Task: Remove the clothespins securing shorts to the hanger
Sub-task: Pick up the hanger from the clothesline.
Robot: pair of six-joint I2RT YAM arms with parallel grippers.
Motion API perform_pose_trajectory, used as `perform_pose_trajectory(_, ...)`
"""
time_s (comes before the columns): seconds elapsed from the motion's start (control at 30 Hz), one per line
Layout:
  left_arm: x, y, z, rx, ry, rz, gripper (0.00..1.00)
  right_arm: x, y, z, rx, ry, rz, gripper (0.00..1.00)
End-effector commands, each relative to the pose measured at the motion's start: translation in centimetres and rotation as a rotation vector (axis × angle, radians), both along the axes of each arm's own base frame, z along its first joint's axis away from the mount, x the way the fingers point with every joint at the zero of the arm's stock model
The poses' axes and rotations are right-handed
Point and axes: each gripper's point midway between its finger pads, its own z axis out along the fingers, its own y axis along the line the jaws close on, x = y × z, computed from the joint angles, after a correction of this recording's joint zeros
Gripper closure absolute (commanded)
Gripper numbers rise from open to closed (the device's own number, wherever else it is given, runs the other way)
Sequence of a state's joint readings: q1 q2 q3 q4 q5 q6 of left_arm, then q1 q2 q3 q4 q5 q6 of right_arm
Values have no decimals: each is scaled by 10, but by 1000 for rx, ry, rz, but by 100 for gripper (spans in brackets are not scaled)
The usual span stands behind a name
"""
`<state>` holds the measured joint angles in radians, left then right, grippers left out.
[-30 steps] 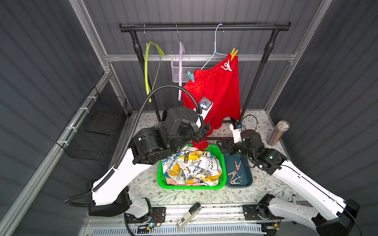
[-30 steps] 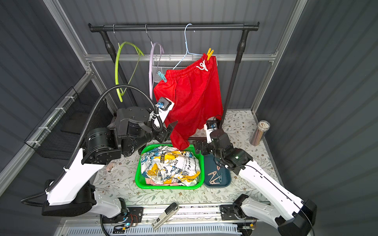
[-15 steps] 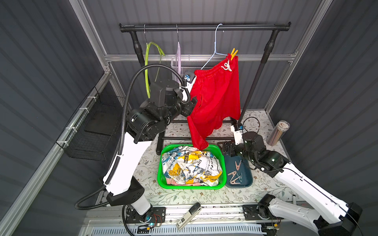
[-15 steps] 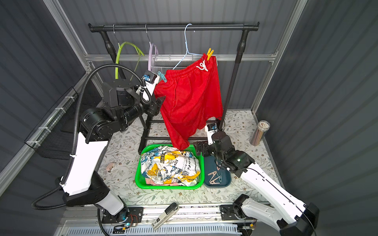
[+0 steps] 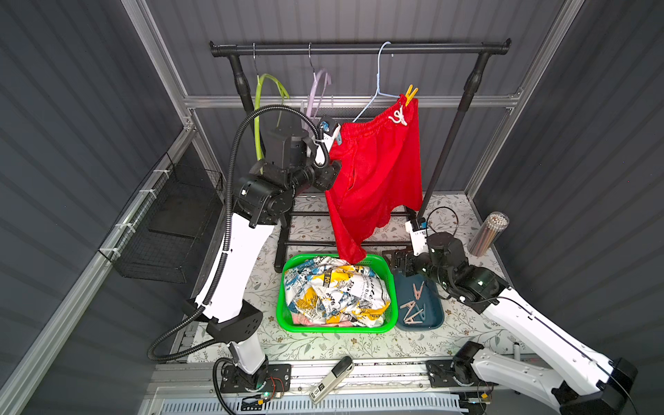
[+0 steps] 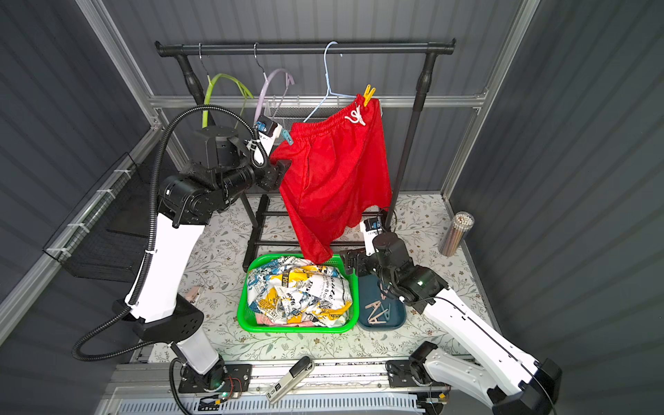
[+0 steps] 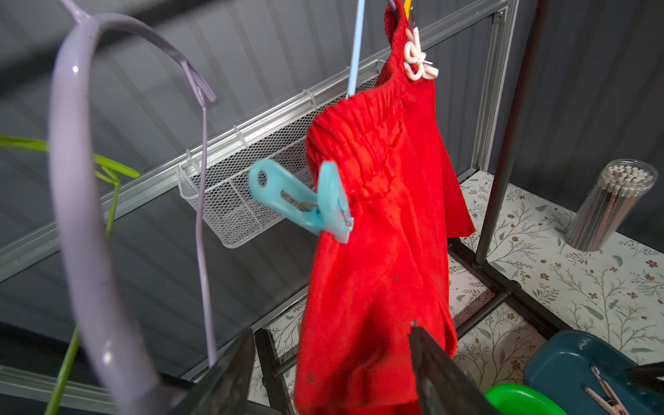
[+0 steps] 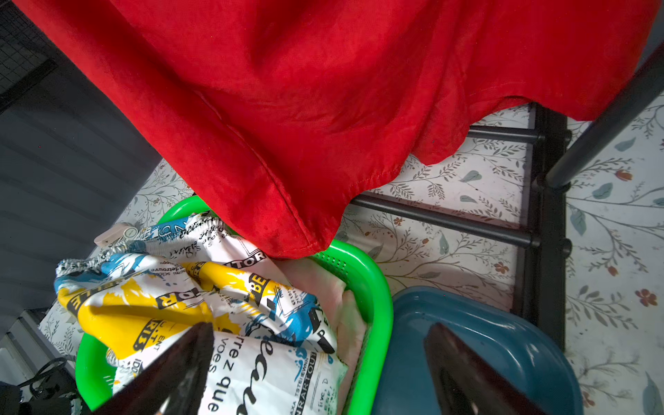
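Red shorts hang from a light blue hanger on the black rail. The waistband slopes.

A yellow clothespin clamps its high end. A blue clothespin clamps its low end. Whether the blue one also bites the hanger wire is hidden by the fabric. One leg hem reaches down to the far rim of the green basket.

The left tool is raised beside the low edge of the red shorts, below the blue clothespin and apart from it. Its jaws are released and stand wide. In the wrist view the red cloth hangs in the gap between them, and contact cannot be judged.

The right tool is low, over the border between the green basket and the blue tray. It is released and holds nothing.

Printed shorts lie bunched in the basket, with pale pink shorts under them. Several beige clothespins lie loose in the tray. One more clothespin lies on the table beside the basket, on the left arm's side.

A green hanger and a lilac hanger hang bare on the rail.
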<state>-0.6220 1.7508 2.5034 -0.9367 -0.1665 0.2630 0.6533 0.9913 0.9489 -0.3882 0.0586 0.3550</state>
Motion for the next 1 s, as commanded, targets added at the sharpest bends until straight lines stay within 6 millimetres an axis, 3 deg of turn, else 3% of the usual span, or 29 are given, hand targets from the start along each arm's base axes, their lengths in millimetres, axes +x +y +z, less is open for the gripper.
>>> perform_pose_trajectory(0.0, -5, -12, 10, -18, -34, -95, 33, 5, 1, -1, -3, -17, 1, 7)
perform_pose_trajectory(0.23, 0, -25, -4, -19, -2, -139, 43, 5, 4, -2, -5, -14, 12, 10)
perform_pose_trajectory(0.5, -4, -40, -2, -75, -15, -217, 71, 6, 1, -2, -15, -19, 3, 10)
perform_pose_trajectory(0.97, 3, -53, 6, -242, -23, -232, 67, 4, -1, -5, -18, -15, -2, 12)
